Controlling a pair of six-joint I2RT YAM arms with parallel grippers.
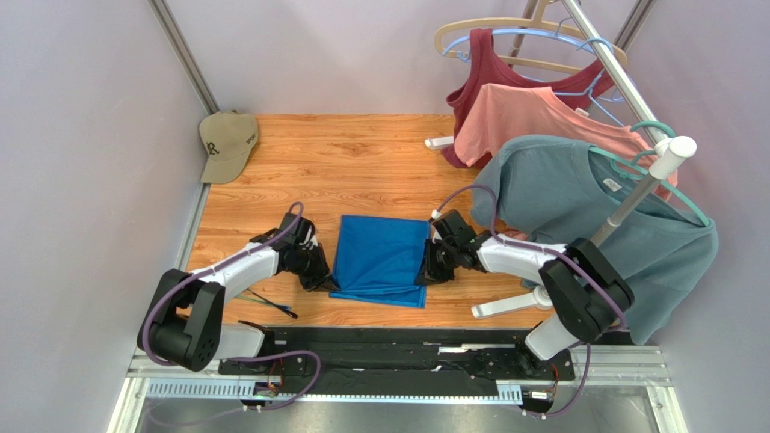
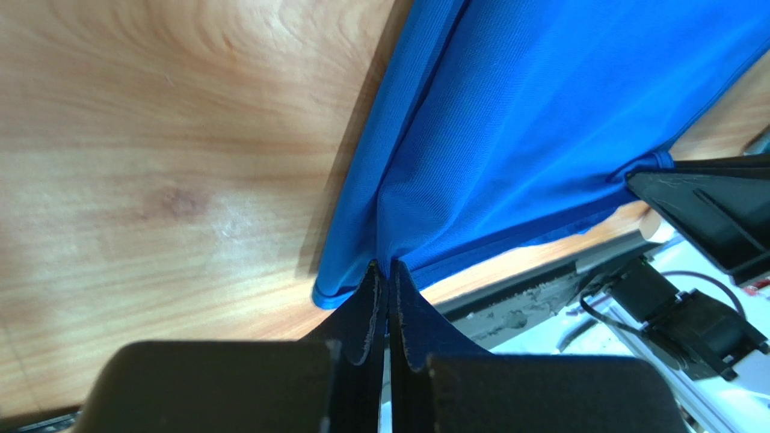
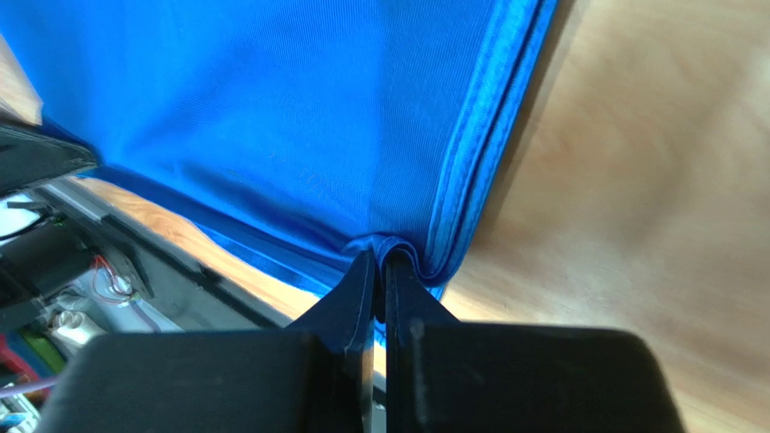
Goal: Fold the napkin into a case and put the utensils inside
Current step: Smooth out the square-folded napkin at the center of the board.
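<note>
1. Khaki cap [image 1: 228,144]: lies on the wooden tabletop [image 1: 361,153], well beyond the left fingers [image 1: 318,275] and out to their left, at the far corner.
2. Teal-grey T-shirt [image 1: 578,198]: on a hanger, near the right fingers [image 1: 427,269], just out to their right.
3. Salmon T-shirt [image 1: 533,117] and maroon tank top [image 1: 483,77]: same metal rail [image 1: 633,90], farther beyond those fingers.
4. White rack foot [image 1: 502,307]: on the tabletop, right of the right fingers and nearer the table's front edge.

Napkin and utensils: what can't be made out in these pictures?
- Utensils, top view: too small to tell kind or number.
- Napkin, top view: pinched spots hidden by the jaws; wrist views cut off most of it.
- Table, top view: right part hidden by T-shirt.
</note>
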